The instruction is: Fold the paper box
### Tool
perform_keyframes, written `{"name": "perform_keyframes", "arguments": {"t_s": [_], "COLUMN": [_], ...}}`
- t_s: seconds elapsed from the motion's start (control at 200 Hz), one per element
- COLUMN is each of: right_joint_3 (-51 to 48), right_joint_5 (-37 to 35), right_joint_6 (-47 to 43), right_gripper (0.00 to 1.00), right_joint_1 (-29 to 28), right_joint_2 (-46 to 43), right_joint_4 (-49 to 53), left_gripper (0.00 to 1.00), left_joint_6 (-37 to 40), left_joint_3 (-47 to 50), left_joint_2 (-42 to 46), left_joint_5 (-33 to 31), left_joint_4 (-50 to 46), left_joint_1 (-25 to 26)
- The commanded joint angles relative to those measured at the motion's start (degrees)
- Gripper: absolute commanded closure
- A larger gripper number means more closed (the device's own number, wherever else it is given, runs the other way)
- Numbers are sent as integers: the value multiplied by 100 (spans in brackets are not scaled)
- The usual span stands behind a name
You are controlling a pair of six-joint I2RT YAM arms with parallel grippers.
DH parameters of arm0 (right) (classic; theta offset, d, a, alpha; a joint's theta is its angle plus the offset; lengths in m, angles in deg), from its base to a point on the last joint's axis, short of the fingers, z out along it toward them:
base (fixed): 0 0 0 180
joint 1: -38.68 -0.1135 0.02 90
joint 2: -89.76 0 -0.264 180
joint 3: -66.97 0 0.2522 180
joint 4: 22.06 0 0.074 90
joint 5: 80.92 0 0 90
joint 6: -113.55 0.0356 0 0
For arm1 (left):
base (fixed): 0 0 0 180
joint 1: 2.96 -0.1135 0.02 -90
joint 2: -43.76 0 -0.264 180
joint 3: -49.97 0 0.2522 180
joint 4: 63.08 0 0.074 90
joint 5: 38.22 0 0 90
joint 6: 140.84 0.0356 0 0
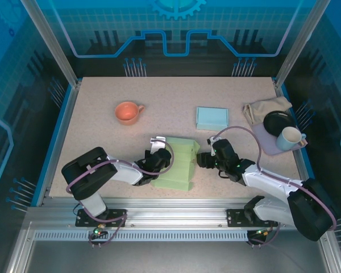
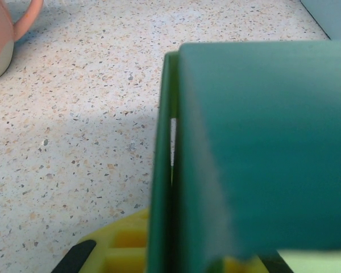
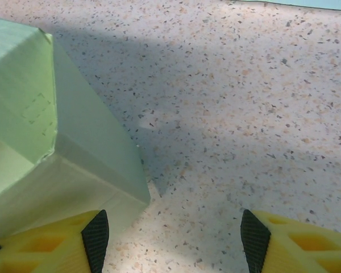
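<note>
The paper box (image 1: 179, 165) is sitting on the table (image 1: 102, 114), on the near side of the light-blue slab (image 1: 212, 118) and slightly left of it. It is pale green and partly raised. Its walls are standing up in stepped folds while a flat panel is lying toward the arms, so I am judging the folding as roughly midway, with the last flaps and the closing not yet done.

The left gripper (image 1: 157, 160) is sitting at the box's side farthest from the slab. In the left wrist view a box wall is rising right at its fingers (image 2: 122, 250), and I cannot tell whether the jaws are clamping it.

The right gripper (image 1: 203, 160) is hovering on the slab's near side, just beside the box, jaws spread wide and holding nothing.

An orange mug (image 1: 128, 112) is resting well left of the slab.
</note>
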Motion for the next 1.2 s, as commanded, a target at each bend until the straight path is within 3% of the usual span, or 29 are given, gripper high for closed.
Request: {"name": "perform_keyframes", "arguments": {"t_s": [0.0, 0.485, 1.195], "right_joint_3": [183, 375, 962], "right_joint_5": [93, 304, -84], "right_joint_6": [-126, -527, -975], "right_gripper": [35, 34, 36], "right_joint_1": [-117, -429, -464], "right_joint_2": [123, 491, 1540], "right_joint_4": [-181, -376, -898], "left_gripper": [100, 100, 100], "left_joint_6": [34, 38, 227], "left_joint_3": [-95, -68, 131], "left_joint_2": [-19, -2, 163], "left_joint_5": [82, 83, 239], "left_joint_4": [37, 64, 196], "left_joint_1": [5, 8, 5]}}
